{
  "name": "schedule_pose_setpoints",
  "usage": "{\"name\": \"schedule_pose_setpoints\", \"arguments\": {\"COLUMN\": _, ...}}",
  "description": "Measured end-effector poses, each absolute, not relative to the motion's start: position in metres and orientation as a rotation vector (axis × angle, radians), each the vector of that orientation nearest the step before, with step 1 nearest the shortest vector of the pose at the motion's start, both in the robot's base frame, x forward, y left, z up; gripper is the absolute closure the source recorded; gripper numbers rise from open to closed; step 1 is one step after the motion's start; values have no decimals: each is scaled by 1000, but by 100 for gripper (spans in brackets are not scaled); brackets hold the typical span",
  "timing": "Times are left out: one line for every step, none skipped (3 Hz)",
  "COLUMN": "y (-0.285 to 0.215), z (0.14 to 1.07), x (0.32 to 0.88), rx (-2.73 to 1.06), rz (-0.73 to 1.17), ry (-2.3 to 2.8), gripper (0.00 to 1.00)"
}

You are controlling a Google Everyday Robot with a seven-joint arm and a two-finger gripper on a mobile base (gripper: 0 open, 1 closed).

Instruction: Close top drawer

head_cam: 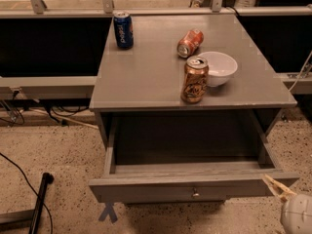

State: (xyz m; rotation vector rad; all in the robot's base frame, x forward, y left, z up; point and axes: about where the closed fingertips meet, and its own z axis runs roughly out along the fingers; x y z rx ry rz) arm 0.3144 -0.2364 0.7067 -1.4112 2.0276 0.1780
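The gripper (pixel 286 200) is seen low, just past the front right corner of the bench (pixel 146 82), right at the right end of the drawer (pixel 161 188) front. Whether it is spread or pressed together cannot be told, and contact cannot be confirmed. The drawer is pulled well out below the front edge, with its knob (pixel 195 194) at centre.

If the push is made at that end alone, the drawer may be skewed and jammed. With a hard shove the top may be shaken. The brown can (pixel 195 80), upright near the front edge, may then be tipped into the white bowl (pixel 218 68), and the red can (pixel 190 43), lying on its side, may be set rolling.

Pepsi lettering is made out on the blue can (pixel 123 29) near the back left corner. What looks like A&W is read on the brown can. The red can's label cannot be read.
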Motion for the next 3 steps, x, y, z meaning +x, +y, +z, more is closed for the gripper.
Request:
{"name": "schedule_pose_setpoints", "arguments": {"y": -239, "z": 699, "x": 312, "rx": -1465, "rz": 169, "ry": 1975, "gripper": 0}}
{"name": "schedule_pose_setpoints", "arguments": {"y": -238, "z": 700, "x": 312, "rx": -1466, "rz": 168, "ry": 1974, "gripper": 0}}
{"name": "schedule_pose_setpoints", "arguments": {"y": -228, "z": 665, "x": 320, "rx": -1512, "rz": 252, "ry": 1962, "gripper": 26}}
